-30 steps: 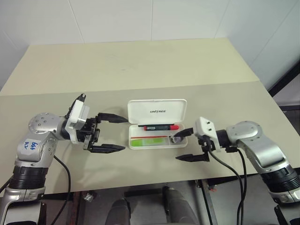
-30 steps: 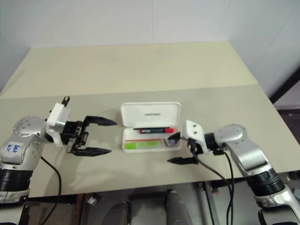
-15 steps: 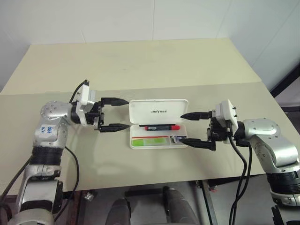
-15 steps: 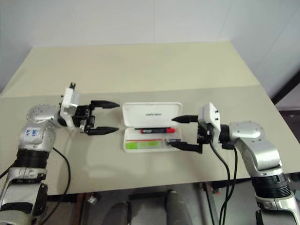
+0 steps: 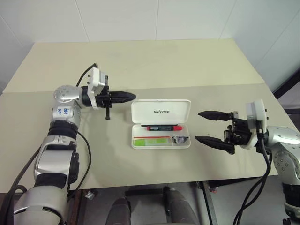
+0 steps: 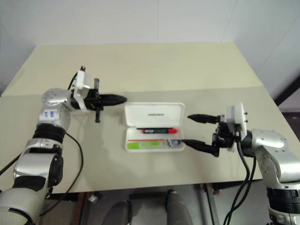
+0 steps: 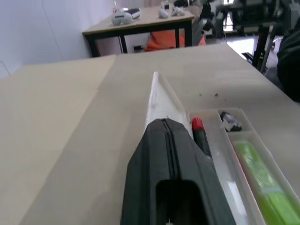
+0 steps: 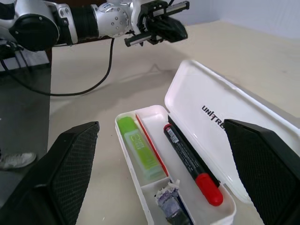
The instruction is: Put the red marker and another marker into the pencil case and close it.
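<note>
The white pencil case lies open at the table's middle, its lid laid back with dark lettering on it. Inside, the red marker lies in the rear slot and the light-green marker in the front one; the right wrist view shows both, the red marker beside the green marker. My left gripper is shut with nothing in it, pointing at the lid's far left corner, just short of it. Right of the case, my right gripper stands open, apart from the case.
A small dark crumpled thing sits in the case's small right compartment. A seam crosses the table behind the case. The table's front edge runs close below it. Another table with gear stands far off.
My left gripper has shut and travelled up and forward to the lid's far left corner. The right gripper has drawn back to the right, away from the case, still open.
</note>
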`<state>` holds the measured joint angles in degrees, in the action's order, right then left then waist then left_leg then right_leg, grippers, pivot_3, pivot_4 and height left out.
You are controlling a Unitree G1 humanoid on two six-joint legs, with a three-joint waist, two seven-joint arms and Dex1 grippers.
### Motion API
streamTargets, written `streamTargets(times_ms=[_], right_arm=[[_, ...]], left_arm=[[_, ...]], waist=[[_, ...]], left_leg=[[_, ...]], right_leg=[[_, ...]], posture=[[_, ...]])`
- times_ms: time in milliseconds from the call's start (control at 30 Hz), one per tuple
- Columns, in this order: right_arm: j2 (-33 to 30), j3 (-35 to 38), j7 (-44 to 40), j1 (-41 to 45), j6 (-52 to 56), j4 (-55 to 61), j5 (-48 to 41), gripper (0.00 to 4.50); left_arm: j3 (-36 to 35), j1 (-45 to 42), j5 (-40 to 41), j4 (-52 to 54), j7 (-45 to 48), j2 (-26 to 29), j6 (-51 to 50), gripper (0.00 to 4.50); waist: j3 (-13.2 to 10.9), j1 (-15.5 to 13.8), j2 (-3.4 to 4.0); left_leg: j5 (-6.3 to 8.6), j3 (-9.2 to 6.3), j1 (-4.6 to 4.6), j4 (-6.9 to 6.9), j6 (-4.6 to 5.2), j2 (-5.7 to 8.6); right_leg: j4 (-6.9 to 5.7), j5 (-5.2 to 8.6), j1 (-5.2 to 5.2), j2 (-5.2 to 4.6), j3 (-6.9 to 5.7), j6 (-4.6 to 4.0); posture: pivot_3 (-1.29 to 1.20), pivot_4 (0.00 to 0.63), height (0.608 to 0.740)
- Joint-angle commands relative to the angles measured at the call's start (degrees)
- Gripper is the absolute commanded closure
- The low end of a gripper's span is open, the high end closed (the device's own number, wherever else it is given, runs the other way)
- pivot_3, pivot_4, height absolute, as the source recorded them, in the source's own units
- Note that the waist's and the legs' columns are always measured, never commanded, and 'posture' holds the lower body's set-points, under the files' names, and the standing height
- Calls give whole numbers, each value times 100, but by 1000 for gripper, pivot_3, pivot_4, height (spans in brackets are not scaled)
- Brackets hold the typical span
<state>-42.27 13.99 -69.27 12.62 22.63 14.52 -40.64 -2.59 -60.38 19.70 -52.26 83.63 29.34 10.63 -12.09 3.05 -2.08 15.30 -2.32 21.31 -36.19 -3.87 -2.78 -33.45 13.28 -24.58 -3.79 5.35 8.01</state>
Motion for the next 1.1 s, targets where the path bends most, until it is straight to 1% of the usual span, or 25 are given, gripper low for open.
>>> streamTargets(times_ms=[33, 133, 267, 333, 400, 567, 667, 733, 833, 1000, 1100], right_arm=[[-60, 303, 102, -132, -61, 339, -192, 0], [-65, 416, 129, -273, -101, 370, -234, 0], [-39, 623, 88, -364, -109, 281, -429, 0], [-122, 660, -102, -419, -118, 206, -467, 0], [-218, 755, -465, -465, -138, 53, -594, 0], [-541, 896, -1295, -386, -280, -511, -641, 0], [-681, 867, -1497, -260, -348, -735, -567, 0], [-730, 829, -1532, -148, -370, -847, -526, 0], [-729, 777, -1559, -64, -388, -891, -511, 0], [-632, 620, -1592, -91, -354, -771, -523, 0], [-560, 546, -1572, -143, -324, -660, -557, 0]], left_arm=[[-199, -378, -58, -443, 20, 1, 218, 4481], [-161, -581, -289, -965, -67, 21, 363, 4481], [-72, -704, -637, -1547, -202, 10, 247, 4481], [-25, -698, -833, -1757, -277, -19, 260, 4481], [36, -645, -1008, -1909, -207, -73, 307, 4481], [-1, -697, -1064, -1967, 417, -282, 212, 4481], [22, -744, -977, -1882, 781, -344, 107, 4481], [223, -727, -848, -1723, 873, -342, 37, 4481], [753, -603, -489, -1305, 887, -275, -80, 4481], [1905, -241, 241, -331, 887, -65, -134, 4481], [2331, -117, 603, 24, 887, 33, -84, 4481]], waist=[[0, 6, 0], [0, 3, -1], [-1, 4, -2], [-2, -4, -3], [-2, -5, -4], [-5, -14, -9], [-5, -14, -9], [-6, 10, -10], [-7, 10, -12], [-7, 10, -11], [-8, 2, -12]], left_leg=[[0, 0, -1, 1, 0, 0], [0, 0, -2, 2, 1, 0], [1, 0, 0, 1, 0, 0], [1, 0, -1, 2, 0, 0], [1, 0, 0, 2, 0, 0], [2, 0, 3, 0, -1, 0], [2, 0, 1, 0, -1, 0], [2, 0, 1, -1, -1, 0], [1, -1, -1, 1, -1, 0], [3, 0, -2, 1, -3, 0], [3, -1, -3, 1, -3, 0]], right_leg=[[0, 0, 0, 0, 0, 0], [0, 0, 0, 1, 0, 0], [2, -1, 0, 1, 0, 1], [1, -5, 0, 1, 0, 9], [2, -6, 0, 1, 0, 11], [4, -7, 1, 1, -1, 13], [2, -7, 2, 1, -1, 13], [2, -7, 1, 1, 0, 13], [-3, -8, 1, 2, 0, 15], [-4, -12, 1, 1, 2, 26], [-6, -12, 1, 1, 2, 26]], posture=[[0, 150, 740], [0, 150, 740], [0, 150, 740], [0, 150, 740], [0, 150, 740], [0, 150, 740], [0, 150, 740], [0, 150, 740], [0, 150, 740], [0, 150, 740], [0, 150, 740]])
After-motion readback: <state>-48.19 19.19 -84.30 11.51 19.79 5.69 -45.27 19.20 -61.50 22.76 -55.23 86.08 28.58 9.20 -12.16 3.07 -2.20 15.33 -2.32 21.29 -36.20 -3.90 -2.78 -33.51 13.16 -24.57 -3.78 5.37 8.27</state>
